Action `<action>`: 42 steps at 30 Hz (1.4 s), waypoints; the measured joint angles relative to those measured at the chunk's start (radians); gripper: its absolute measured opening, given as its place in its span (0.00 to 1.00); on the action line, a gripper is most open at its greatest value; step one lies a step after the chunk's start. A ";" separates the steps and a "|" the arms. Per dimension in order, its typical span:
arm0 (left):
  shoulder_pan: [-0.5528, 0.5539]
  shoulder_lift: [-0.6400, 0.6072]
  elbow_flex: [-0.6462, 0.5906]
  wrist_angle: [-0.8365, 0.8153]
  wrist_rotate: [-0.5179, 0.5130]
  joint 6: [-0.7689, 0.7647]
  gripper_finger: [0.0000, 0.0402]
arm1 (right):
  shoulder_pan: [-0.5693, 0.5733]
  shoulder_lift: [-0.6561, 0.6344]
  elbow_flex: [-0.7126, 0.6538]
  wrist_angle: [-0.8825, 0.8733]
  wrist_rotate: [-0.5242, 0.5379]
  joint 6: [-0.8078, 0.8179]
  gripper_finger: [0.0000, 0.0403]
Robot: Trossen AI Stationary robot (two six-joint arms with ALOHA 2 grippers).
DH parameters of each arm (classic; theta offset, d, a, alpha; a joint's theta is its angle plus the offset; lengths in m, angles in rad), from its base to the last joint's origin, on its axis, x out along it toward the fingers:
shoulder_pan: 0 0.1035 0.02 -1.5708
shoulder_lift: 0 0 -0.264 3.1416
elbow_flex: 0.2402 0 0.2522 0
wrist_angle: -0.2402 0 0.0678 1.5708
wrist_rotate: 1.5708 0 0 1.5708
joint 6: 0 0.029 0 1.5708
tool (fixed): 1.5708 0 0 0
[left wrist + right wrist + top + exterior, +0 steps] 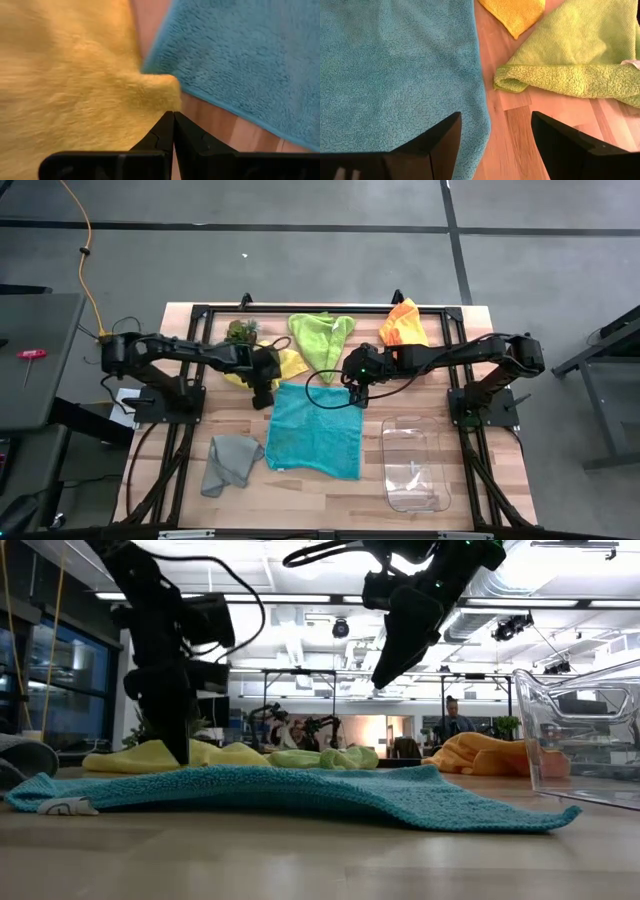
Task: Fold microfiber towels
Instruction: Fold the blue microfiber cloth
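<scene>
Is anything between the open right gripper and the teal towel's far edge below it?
Nothing visible. The right gripper hangs open directly above the teal towel edge, bare wood beside it. The lime green towel lies off to the side, clear of the edge; the yellow towel touches the teal towel's corner.

Left end effector [173, 116] low, fingers together; right end effector [495, 135] raised, fingers apart.

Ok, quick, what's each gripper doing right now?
Left gripper: closed, empty, at the yellow towel's corner.
Right gripper: open, empty, above the teal towel's edge.
</scene>
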State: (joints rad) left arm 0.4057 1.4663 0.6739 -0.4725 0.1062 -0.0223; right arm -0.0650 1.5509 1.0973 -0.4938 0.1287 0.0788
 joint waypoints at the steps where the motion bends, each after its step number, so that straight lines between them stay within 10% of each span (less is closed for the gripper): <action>1: -0.004 0.014 0.000 0.008 0.008 0.001 0.00 | 0.000 0.000 0.000 0.000 0.000 0.000 0.58; 9: 0.015 0.092 0.006 0.087 0.030 0.060 0.00 | 0.000 0.000 0.000 0.002 0.000 0.003 0.58; 22: 0.161 0.086 0.058 0.121 -0.301 0.059 0.00 | 0.000 0.000 0.000 0.009 0.000 0.037 0.58; 34: 0.154 -0.046 0.135 0.056 -0.100 0.144 0.01 | 0.000 0.000 0.000 0.011 0.001 0.034 0.58; 42: 0.119 -0.031 0.135 0.011 0.082 0.270 0.25 | -0.001 0.000 0.000 0.014 0.001 0.026 0.58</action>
State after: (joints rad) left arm 0.5250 1.4357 0.8089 -0.4614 0.1887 0.2477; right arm -0.0658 1.5509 1.0973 -0.4798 0.1294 0.1047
